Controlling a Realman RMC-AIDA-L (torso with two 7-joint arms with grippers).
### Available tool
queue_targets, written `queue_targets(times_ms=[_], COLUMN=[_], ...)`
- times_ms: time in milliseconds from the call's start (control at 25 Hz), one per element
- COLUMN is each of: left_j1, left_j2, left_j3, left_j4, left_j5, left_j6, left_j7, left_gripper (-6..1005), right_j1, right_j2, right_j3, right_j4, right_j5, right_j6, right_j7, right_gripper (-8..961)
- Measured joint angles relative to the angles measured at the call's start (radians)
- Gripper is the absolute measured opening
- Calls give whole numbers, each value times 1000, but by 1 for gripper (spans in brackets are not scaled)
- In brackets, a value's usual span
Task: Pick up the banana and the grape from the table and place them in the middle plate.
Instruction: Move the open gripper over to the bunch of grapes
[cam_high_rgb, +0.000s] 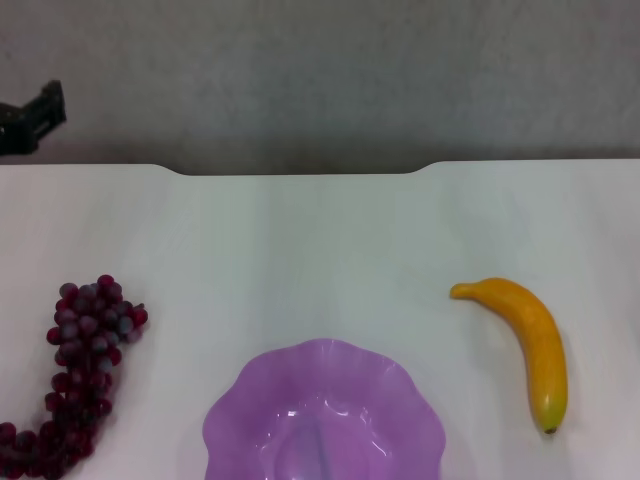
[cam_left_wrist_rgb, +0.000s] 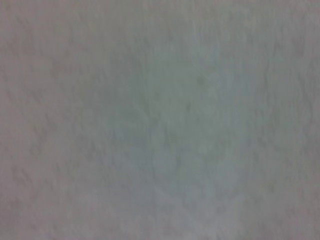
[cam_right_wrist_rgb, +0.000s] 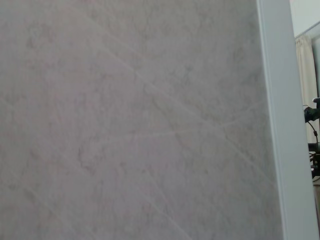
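Observation:
The banana (cam_high_rgb: 530, 345), yellow-orange with a greenish tip, lies on the white table (cam_high_rgb: 320, 250) at the right. The grape bunch (cam_high_rgb: 80, 375), dark red and purple, lies at the left and runs off the near edge of the head view. The light purple scalloped middle plate (cam_high_rgb: 325, 420) sits between them at the near edge, with nothing in it. A black part of my left gripper (cam_high_rgb: 32, 118) shows at the far left, beyond the table's far edge, well away from the grapes. My right gripper is out of view.
The table's far edge has a shallow notch (cam_high_rgb: 300, 172) with a grey upright panel behind it. The left wrist view shows only a blurred grey panel. The right wrist view shows a grey panel (cam_right_wrist_rgb: 130, 120) and a white upright edge (cam_right_wrist_rgb: 282, 125).

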Motion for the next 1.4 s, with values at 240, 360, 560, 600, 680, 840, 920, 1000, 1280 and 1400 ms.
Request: queue_targets(times_ms=[240,360,560,600,680,840,920,1000,1280,1400], left_j1=[-92,-155,-267,-284,-322,-407,-462,-505,-552,-554], left_j2=[0,0,0,0,0,1,2,2,4,3], left_j3=[-108,-169,-207,-206,-203,-215,-228,-237,-231,-226], left_j4=[-31,-25,33,49,101,265,377,465,573,572], left_j5=[1,14,148,172,204,235,258,263,264,264], left_j6=[-306,-464,-652,-671,-697,-721,-734,-741,-795,-822], left_j7=[-11,-16,-96,-111,-128,-131,-132,-127,-101,-91], left_gripper=[728,728,729,729,729,728,728,728,729,729], right_j1=[1,1,4,4,5,7,8,8,8,8], right_j2=[0,0,0,0,0,0,-1,-1,0,0], right_j3=[0,-1,-3,-3,-4,-5,-6,-6,-6,-6], right_j4=[-4,-6,-7,-7,-7,-6,-4,-4,0,2], right_j5=[0,0,0,0,0,0,0,0,0,0], right_j6=[0,0,0,0,0,0,0,0,0,0], right_j7=[0,0,0,0,0,0,0,0,0,0], right_gripper=[869,869,869,869,869,868,868,868,868,868])
